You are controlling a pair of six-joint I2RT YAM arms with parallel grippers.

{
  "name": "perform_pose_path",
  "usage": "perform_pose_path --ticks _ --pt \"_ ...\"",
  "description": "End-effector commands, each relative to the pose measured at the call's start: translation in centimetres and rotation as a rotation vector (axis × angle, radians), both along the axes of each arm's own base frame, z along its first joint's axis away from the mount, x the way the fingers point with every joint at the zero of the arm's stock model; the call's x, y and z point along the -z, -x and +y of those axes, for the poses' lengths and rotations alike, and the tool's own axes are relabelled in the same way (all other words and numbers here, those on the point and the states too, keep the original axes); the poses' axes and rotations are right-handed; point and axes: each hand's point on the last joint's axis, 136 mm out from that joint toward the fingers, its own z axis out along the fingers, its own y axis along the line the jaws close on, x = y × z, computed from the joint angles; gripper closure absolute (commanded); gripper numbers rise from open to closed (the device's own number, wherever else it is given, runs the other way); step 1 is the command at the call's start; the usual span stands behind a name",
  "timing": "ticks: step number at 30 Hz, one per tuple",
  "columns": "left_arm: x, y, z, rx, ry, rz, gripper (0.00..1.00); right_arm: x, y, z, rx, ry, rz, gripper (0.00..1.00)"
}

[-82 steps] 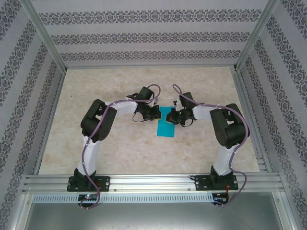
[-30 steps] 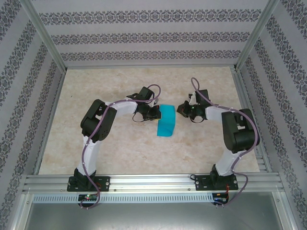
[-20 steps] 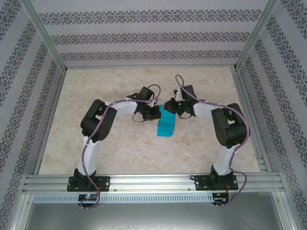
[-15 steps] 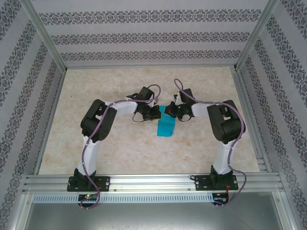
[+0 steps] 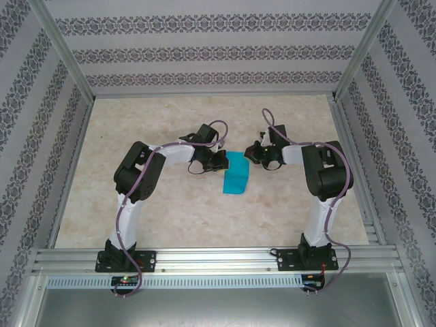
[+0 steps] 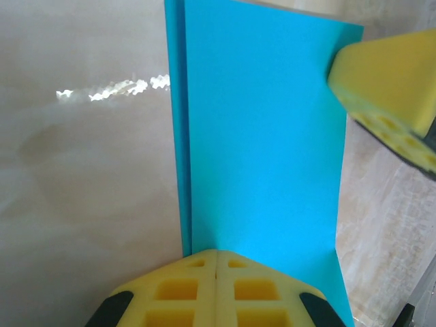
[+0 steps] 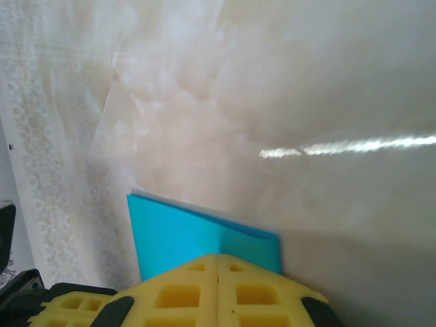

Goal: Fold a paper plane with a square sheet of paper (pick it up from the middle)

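Overhead first: you have the square sheet of paper (image 5: 236, 174), folded into a strip, on the table (image 5: 170, 211) between both arms, long axis running near-to-far; the left gripper (image 5: 219, 161) rests on its far left edge, the right gripper (image 5: 257, 155) just beside its far right. Left wrist: pads pressed together over the sheet's edge, crease running straight ahead. Right wrist: pads together too, sheet just beyond the tips.

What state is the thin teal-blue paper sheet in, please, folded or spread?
Folded: the teal-blue paper sheet shows two offset layers along one edge.
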Motion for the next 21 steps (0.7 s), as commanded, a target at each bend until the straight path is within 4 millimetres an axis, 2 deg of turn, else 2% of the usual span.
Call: perform_pose_path --ticks 1,6,10,15,21 --pt "10.3 6.9 7.5 -0.035 -0.375 0.269 1.00 1.4 -1.7 -3.7 0.110 0.085 -0.004 1.00" --pt "10.3 6.8 7.4 -0.033 -0.373 0.267 1.00 -2.7 -2.2 -3.3 0.098 0.081 -0.078 1.00" --pt "10.3 6.7 7.4 -0.033 -0.371 0.265 1.00 -4.8 -0.2 -1.3 0.056 0.063 -0.105 1.00" --pt "10.3 6.6 7.3 -0.034 -0.369 0.261 1.00 -3.7 4.6 2.3 -0.006 0.019 -0.054 1.00" --pt "10.4 6.7 7.3 -0.029 -0.371 0.259 1.00 -2.5 8.3 3.8 -0.017 -0.023 -0.009 1.00"
